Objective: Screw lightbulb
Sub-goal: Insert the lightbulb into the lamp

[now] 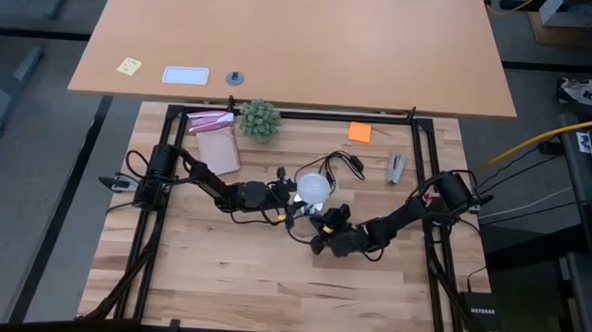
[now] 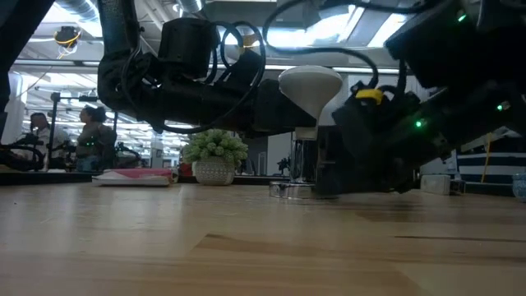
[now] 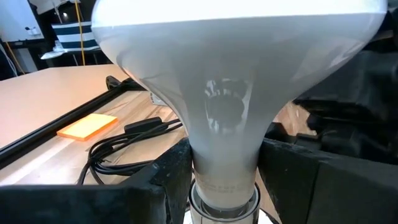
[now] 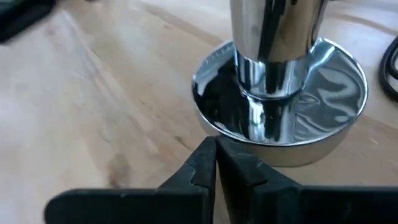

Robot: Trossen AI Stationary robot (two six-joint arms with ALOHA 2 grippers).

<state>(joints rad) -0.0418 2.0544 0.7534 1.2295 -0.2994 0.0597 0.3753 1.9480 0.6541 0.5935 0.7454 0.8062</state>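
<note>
Right now the lightbulb (image 1: 314,187) stands upright near the middle of the wooden surface (image 1: 221,273), dome up and narrow neck down, seated in a shiny socket base (image 4: 280,93). From the low view the white dome (image 2: 311,85) flares out above the two dark arms, with its neck running down toward the chrome disc (image 2: 292,188) resting on the surface.

The left hand (image 3: 225,180) reaches in from the left side and is clamped on the lightbulb's neck, a dark finger (image 3: 171,177) pressing on either side just above the greyish screw base. The right hand (image 4: 216,163) sits low at the near side of the socket base, its two fingers pressed together with nothing between them, their tips just beside the chrome rim; I cannot tell whether they touch it.

A black cord (image 1: 338,164) loops away from the socket toward the far edge of the surface. Further back stand a little green plant (image 1: 259,118) in a white pot, a pink-and-brown packet (image 1: 215,140) beside it, an orange sticky note (image 1: 360,132) and a small grey tool (image 1: 396,168). Beyond lies a second, lighter table (image 1: 301,46) carrying a yellow note (image 1: 129,66) and a white card (image 1: 185,76). In the low view people (image 2: 90,131) sit far off in the room.
</note>
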